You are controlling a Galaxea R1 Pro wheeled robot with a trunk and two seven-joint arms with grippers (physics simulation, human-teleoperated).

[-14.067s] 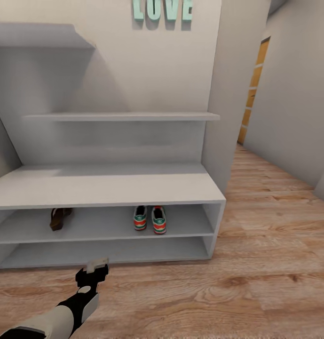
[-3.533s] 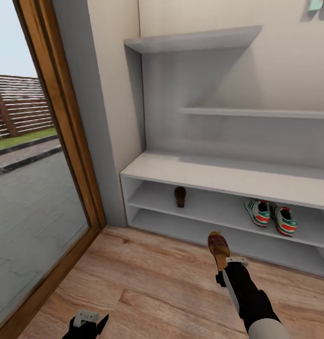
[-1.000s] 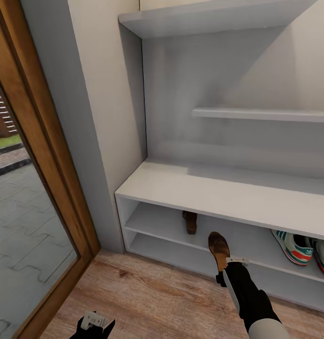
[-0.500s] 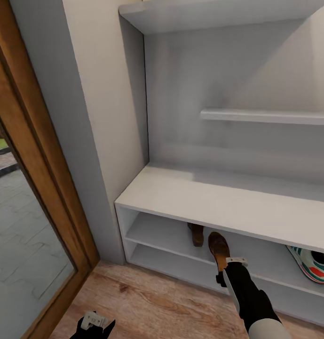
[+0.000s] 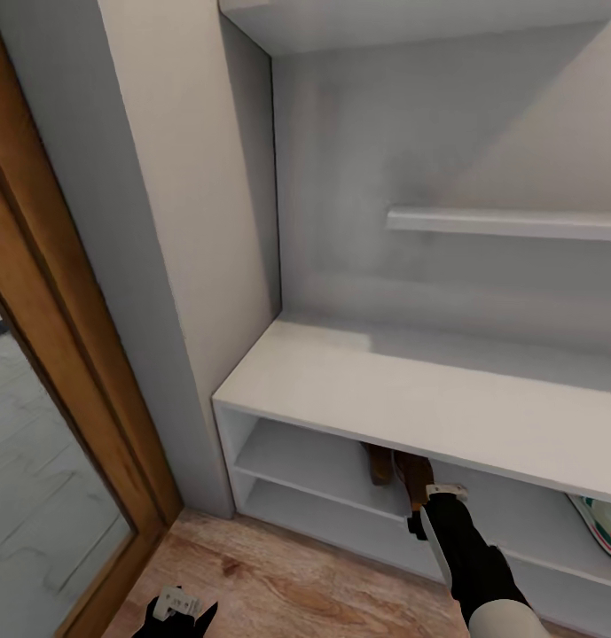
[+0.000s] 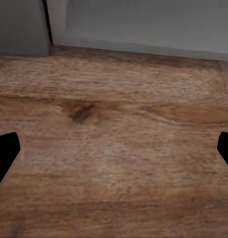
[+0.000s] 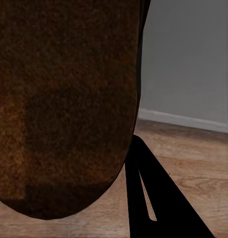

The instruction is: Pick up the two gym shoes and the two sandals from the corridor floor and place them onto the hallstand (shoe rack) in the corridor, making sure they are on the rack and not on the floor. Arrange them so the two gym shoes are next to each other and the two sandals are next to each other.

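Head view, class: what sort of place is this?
Probably a home entrance corridor: a white hallstand holding a sandal and a gym shoe, wood-plank floor, glazed door to outdoors.

Upper shelf slot of hallstand (image 5: 340,390): bench top overhangs low. First sandal (image 5: 377,464) sits just left of held sandal (image 5: 417,478); shelf bare leftward to side panel.

The right end effector (image 5: 432,493) reaches into the upper low shelf of the hallstand (image 5: 403,390), gripping a brown sandal (image 5: 418,476) whose toe is tucked under the bench top. Just beside it, on the same shelf, rests the other sandal (image 5: 377,462). Farther right, a gym shoe (image 5: 604,524) sits on that shelf. The left end effector (image 5: 176,605) hangs low over the corridor floor (image 5: 287,585), beside a wood-framed glass door (image 5: 57,372).
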